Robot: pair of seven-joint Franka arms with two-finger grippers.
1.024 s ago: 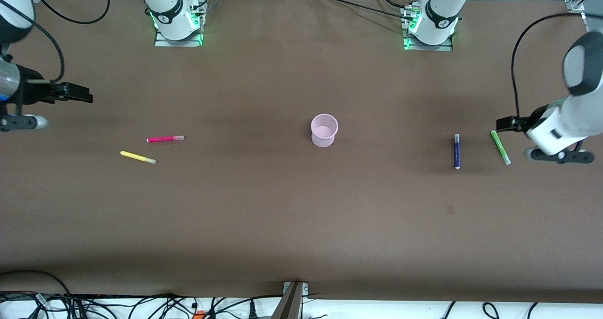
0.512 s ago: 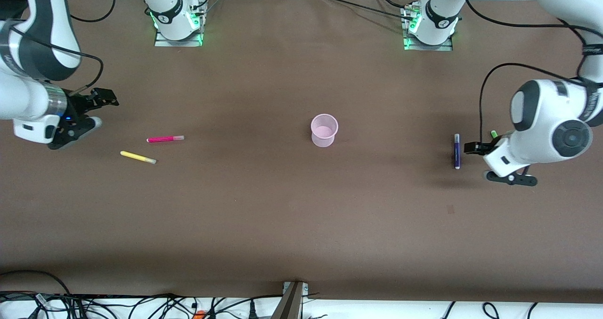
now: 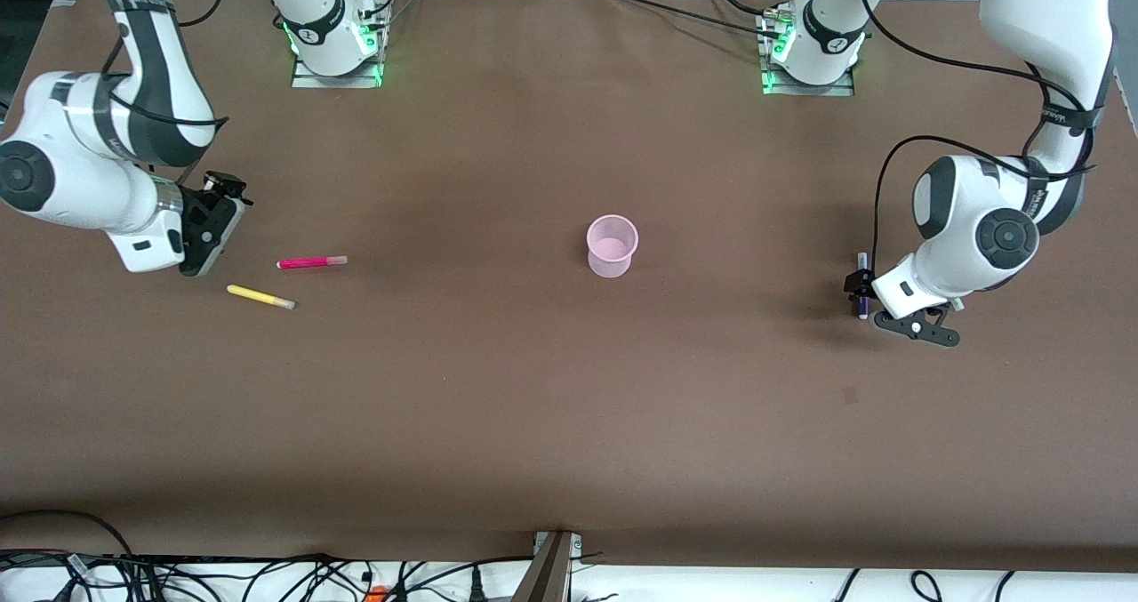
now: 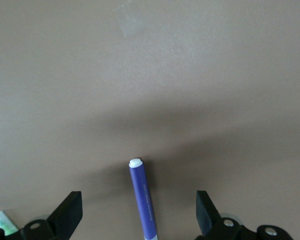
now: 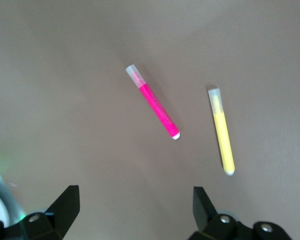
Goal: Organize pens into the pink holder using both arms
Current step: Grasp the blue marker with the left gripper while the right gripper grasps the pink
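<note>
- While both arms reach over the brown table (image 3: 498, 406), the pink holder (image 3: 613, 246) stands upright near the table's middle, with no pen inside it.
- Left gripper (image 3: 855, 289): it hangs low over the dark purple pen (image 3: 861, 260), jaws spread wide and gripping nothing; in the left wrist view the pen (image 4: 143, 199) lies between the two fingertips (image 4: 67, 214), touching neither.
- Dark purple pen: it lies flat toward the left arm's end of the table, well apart from the holder.
- Green pen (image 4: 1, 220): only a pale green tip shows in the left wrist view, just beside one finger; the left arm hides all but its pale tip in the front view.
- Right gripper (image 3: 213, 220): it hangs over bare table near the magenta pen (image 3: 311, 262), jaws spread wide and empty.
- Magenta pen and yellow pen (image 3: 260, 297): both lie flat toward the right arm's end of the table, near each other but apart, the yellow one nearer the front camera; the right wrist view shows the magenta (image 5: 153, 102) and yellow (image 5: 221, 131) pens ahead of the fingers (image 5: 65, 202).
</note>
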